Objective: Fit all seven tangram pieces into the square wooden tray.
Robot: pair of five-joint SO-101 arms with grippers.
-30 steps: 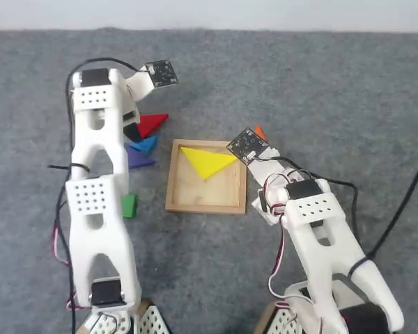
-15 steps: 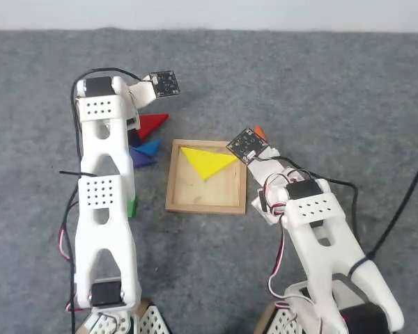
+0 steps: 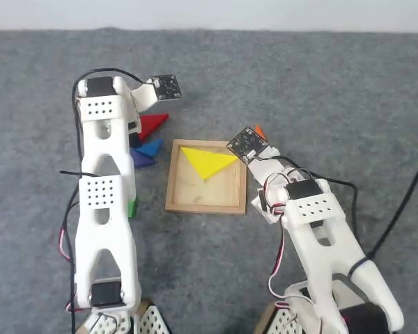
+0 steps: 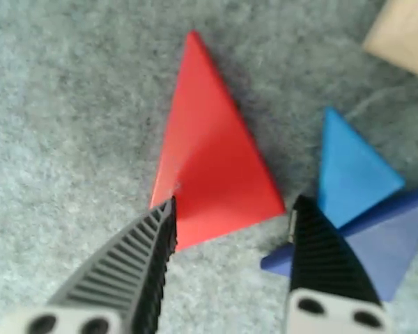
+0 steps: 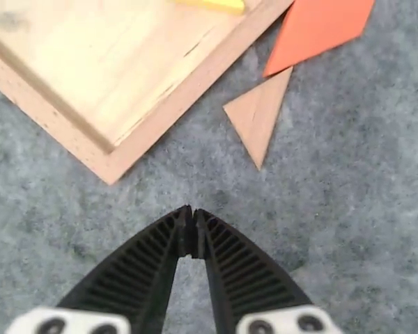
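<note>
Looking down from the high view, you have the square wooden tray (image 3: pixel 205 207) at the middle of the grey counter (image 3: pixel 348 83). One yellow triangle (image 3: pixel 205 161) lies inside it, its long edge near the 12 o'clock rim.

The other pieces are outside the tray:
- The red triangle (image 3: pixel 152 124) sits at 10 o'clock from the tray.
- The blue triangle (image 3: pixel 148 147) and the purple piece (image 3: pixel 141 158) lie at 9 o'clock, touching each other.
- The green piece (image 3: pixel 132 207) is at 8 o'clock, half hidden by the left arm (image 3: pixel 101 181).
- The orange piece (image 3: pixel 260 131) peeks out at 1 o'clock, just past the tray's corner.

Your left pincer (image 4: pixel 233 209) stands apart at the red triangle's short edge. One finger (image 4: pixel 150 257) is at the corner of the red piece and the other is just beside the purple piece. It seems to be down at the counter, though the view is too close for you to be sure.

Your right pincer (image 5: pixel 194 212) has its tips pressed together with nothing between them. It sits over bare counter just off a corner of the tray. Beyond it, a wood-coloured triangle (image 5: pixel 261 115) lies beside the rim, its tip touching the orange piece.
</note>
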